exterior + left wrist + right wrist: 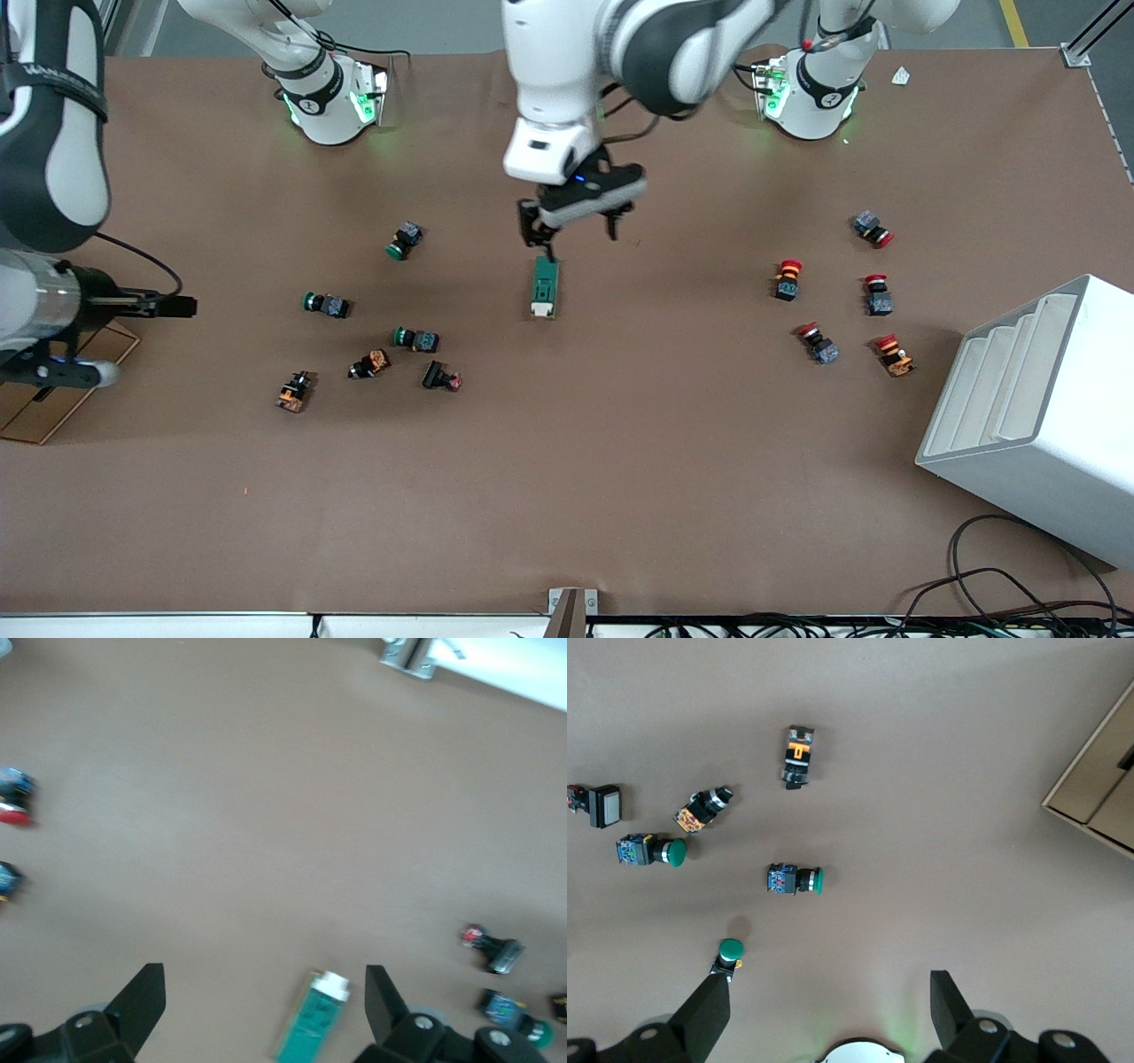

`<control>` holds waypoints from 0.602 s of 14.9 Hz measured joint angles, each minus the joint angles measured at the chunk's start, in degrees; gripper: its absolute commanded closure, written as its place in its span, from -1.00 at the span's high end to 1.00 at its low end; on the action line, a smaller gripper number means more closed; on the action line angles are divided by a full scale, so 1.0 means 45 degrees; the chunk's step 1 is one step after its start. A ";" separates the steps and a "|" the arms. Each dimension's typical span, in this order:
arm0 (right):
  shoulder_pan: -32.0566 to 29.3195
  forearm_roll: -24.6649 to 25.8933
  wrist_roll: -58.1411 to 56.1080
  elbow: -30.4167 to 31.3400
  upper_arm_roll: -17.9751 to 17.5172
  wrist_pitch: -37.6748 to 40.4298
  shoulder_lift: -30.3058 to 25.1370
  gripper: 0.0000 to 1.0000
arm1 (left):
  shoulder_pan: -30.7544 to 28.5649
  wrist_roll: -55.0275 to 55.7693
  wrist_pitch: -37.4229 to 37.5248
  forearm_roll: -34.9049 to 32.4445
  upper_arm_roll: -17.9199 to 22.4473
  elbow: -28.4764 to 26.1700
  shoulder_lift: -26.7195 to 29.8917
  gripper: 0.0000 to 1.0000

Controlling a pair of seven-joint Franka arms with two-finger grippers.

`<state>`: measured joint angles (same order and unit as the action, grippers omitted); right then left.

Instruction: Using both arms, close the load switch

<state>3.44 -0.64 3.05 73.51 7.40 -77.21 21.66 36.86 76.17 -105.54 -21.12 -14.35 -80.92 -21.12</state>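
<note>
The load switch point(544, 287) lies flat on the tabletop point(620, 461), directly under the left hand point(576, 221), its cream lever end pointing toward the front camera. The left hand hovers above the switch's dark end with its 2 fingers point(142, 1001) spread apart. The right hand point(824, 1010), fingers also apart, waits above green-capped push buttons point(794, 879) toward the right arm's end.

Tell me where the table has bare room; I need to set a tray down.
Bare: the strip nearer the front camera than the load switch, between the green-capped push buttons and red-capped push buttons. Those clusters are crowded. The white rack fills its corner. The open left claw hangs above the switch.
</note>
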 measured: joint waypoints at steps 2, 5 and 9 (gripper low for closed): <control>-0.0453 -0.0011 -0.0038 -0.0472 0.0000 0.0449 -0.0072 1.00 | -0.1121 -0.1701 0.0433 0.0615 -0.0001 0.0388 0.0058 1.00; -0.0909 -0.0041 -0.0145 -0.0789 -0.0016 0.0631 -0.0092 1.00 | -0.2759 -0.4210 0.1126 0.1449 -0.0009 0.0615 0.0402 1.00; -0.0985 -0.0093 -0.0407 -0.1034 -0.0030 0.0955 -0.0091 1.00 | -0.5040 -0.8359 0.1929 0.2501 -0.0064 0.0633 0.1114 1.00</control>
<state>-0.99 -1.06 1.22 68.85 7.26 -72.92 21.25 14.18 38.55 -96.86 -9.87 -14.64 -78.07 -16.10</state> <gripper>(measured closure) 0.000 0.000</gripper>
